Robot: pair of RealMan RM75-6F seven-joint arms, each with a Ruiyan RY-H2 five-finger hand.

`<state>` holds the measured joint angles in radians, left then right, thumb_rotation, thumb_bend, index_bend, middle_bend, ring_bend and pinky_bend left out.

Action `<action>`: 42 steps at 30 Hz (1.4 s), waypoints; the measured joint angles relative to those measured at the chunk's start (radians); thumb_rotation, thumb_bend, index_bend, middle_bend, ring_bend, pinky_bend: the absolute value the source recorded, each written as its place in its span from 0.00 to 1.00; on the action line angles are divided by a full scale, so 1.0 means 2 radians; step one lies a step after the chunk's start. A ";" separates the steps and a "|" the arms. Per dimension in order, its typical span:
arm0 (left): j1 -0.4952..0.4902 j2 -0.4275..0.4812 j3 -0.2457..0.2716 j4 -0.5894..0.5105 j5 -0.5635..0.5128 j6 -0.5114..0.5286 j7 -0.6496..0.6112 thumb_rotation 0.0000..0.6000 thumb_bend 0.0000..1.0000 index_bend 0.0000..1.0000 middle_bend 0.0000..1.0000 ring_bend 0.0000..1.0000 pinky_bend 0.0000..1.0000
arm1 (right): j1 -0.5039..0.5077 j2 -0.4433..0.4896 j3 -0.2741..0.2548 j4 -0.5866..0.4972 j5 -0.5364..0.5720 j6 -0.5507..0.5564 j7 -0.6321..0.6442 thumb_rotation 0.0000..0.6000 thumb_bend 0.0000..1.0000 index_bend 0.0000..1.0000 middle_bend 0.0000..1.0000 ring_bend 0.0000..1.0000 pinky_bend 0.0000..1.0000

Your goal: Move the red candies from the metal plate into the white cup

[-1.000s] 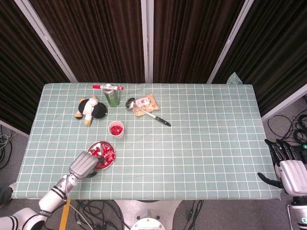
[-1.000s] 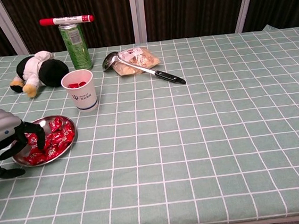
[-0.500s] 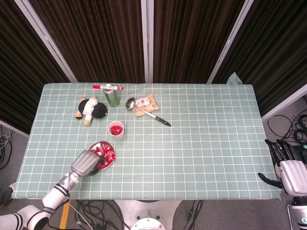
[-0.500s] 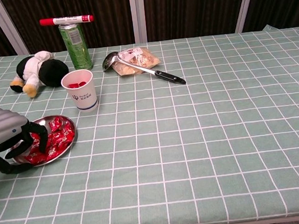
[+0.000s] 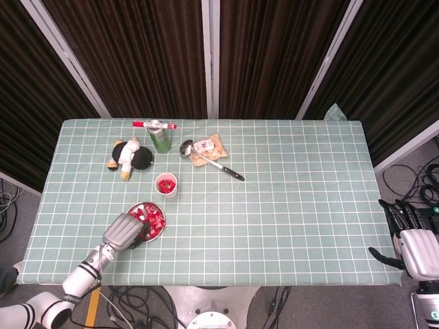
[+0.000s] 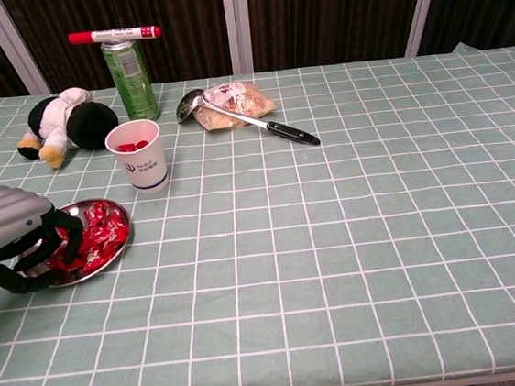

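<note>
The metal plate (image 6: 121,248) lies near the table's front left and holds several red candies (image 6: 102,235). My left hand (image 6: 8,233) covers the plate's left half; its fingers curl down into the pile and the thumb closes against them on red candies. In the head view the left hand (image 5: 123,232) overlaps the plate (image 5: 162,227). Behind the plate stands the white cup (image 6: 139,159) with a few red candies inside. My right hand (image 5: 411,241) hangs off the table's right front corner, fingers apart and holding nothing.
A plush toy (image 6: 61,121), a green can (image 6: 131,79) with a red marker (image 6: 114,35) on top, a snack packet (image 6: 238,98) and a ladle (image 6: 245,119) sit along the back left. A checked cloth (image 6: 382,235) covers the table.
My left hand has slid further right over the plate, and its fingers and thumb have curled in on the candies. The right hand has not moved.
</note>
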<state>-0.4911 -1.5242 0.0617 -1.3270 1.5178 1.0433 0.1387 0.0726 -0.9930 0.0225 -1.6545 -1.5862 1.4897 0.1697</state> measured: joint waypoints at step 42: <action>-0.110 0.020 -0.112 -0.019 -0.043 -0.049 -0.044 1.00 0.49 0.69 0.94 0.87 1.00 | -0.004 0.000 -0.001 0.012 0.007 0.001 0.015 1.00 0.05 0.00 0.15 0.00 0.00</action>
<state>-0.7110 -1.4844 -0.1618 -1.3647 1.4318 0.9460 0.0501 0.0649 -0.9926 0.0213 -1.6313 -1.5730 1.4923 0.1993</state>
